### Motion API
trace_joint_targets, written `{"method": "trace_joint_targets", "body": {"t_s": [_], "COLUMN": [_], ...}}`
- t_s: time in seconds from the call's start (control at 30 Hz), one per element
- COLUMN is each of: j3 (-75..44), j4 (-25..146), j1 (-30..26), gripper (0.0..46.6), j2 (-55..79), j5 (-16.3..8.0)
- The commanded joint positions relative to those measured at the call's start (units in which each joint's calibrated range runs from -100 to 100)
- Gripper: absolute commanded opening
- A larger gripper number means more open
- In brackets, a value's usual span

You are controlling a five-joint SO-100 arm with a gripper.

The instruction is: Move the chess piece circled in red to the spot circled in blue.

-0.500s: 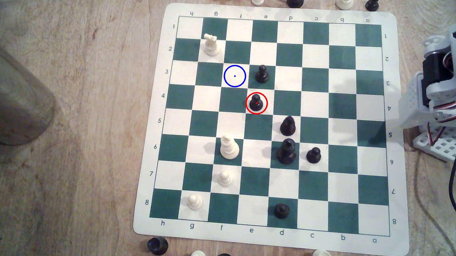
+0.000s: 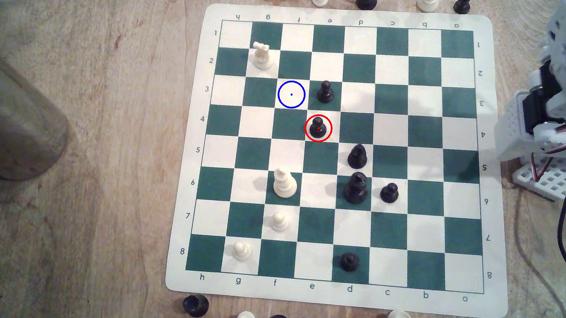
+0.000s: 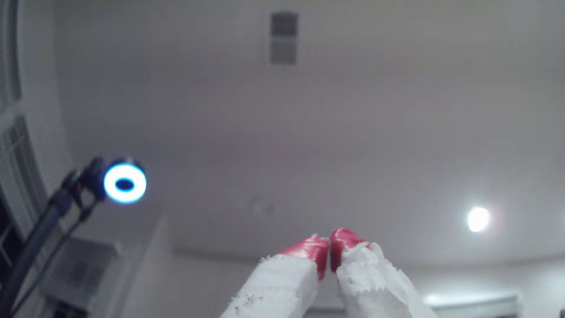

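The black pawn stands on a cream square of the green-and-cream board, diagonally beside the blue-ringed square. The board lies on a worn wooden worktop. The tool faces a pale ceiling, red tips closed, empty.

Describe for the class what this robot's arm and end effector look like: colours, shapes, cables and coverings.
The arm is built of white plastic shells around black motor blocks, standing on a white lattice base. Thin red, white and black wires loop along it, and a thick black cable trails away. The end effector has two fingers wrapped in frayed white tape with glossy red tips.
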Motion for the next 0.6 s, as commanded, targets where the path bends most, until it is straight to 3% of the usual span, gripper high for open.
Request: {"method": "trace_joint_targets", "body": {"t_s": [0.0, 0.27, 0.53, 0.57], "j3": [-12.3, -24.7, -25.0, -25.5], "j4": [30.0, 71.5, 90.2, 95.4], "j1": [-0.9, -0.3, 2.5, 3.9], "gripper": [0.2, 0.3, 0.3, 4.2], "j2": [0.0, 0.0, 0.0, 0.0], "j5": [-0.2, -0.4, -0.4, -0.3]}}
